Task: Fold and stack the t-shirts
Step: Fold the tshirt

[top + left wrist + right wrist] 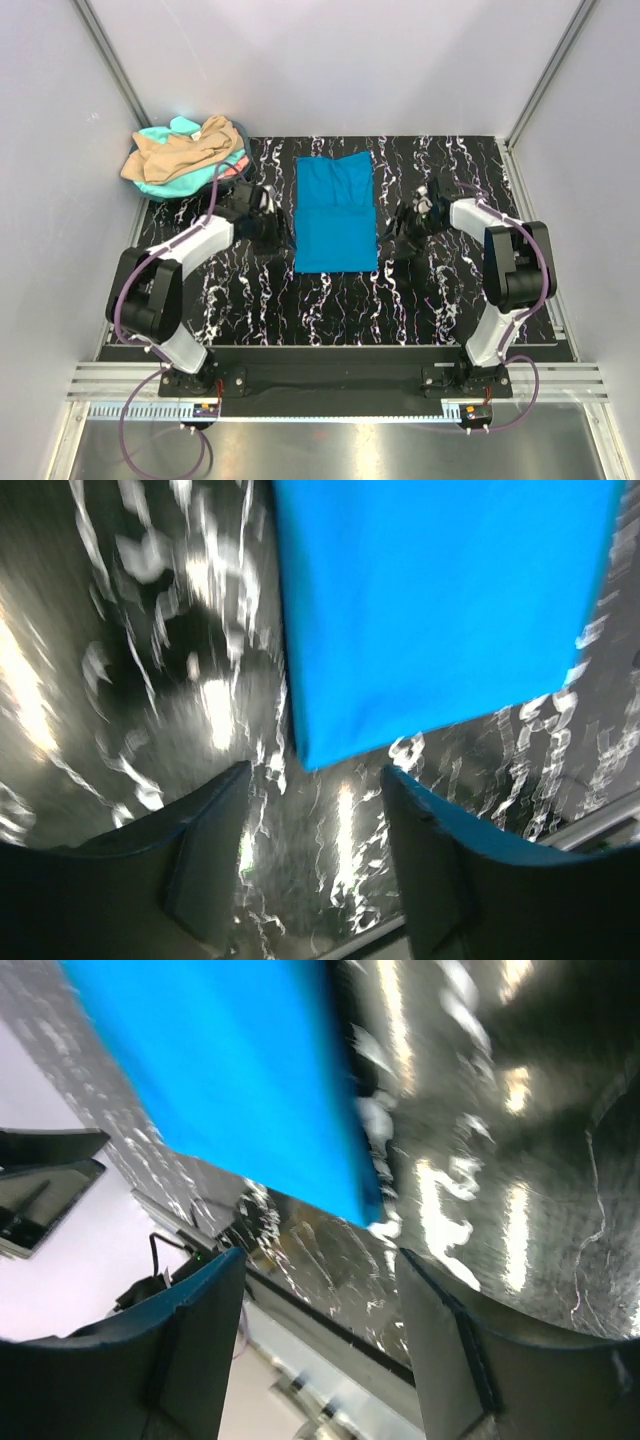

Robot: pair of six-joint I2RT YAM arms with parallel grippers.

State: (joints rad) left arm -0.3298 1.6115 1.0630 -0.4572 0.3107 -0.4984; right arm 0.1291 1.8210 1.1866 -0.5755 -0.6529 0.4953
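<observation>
A bright blue t-shirt (336, 212) lies folded into a long rectangle in the middle of the black marbled table (330, 310), with a crease across its middle. My left gripper (270, 226) hovers at its left edge, open and holding nothing. In the left wrist view the left gripper (318, 825) is apart from the blue shirt (440, 600), whose near corner lies just beyond the fingertips. My right gripper (404, 226) is at the shirt's right edge, also open. The right wrist view shows the right gripper (320, 1310) empty, with the shirt (220, 1080) ahead of it.
A heap of unfolded t-shirts sits at the back left corner: a tan one (185, 148) on top, a mint-turquoise one (165, 186) under it and a sliver of coral-pink (236, 169). White walls enclose the table on three sides.
</observation>
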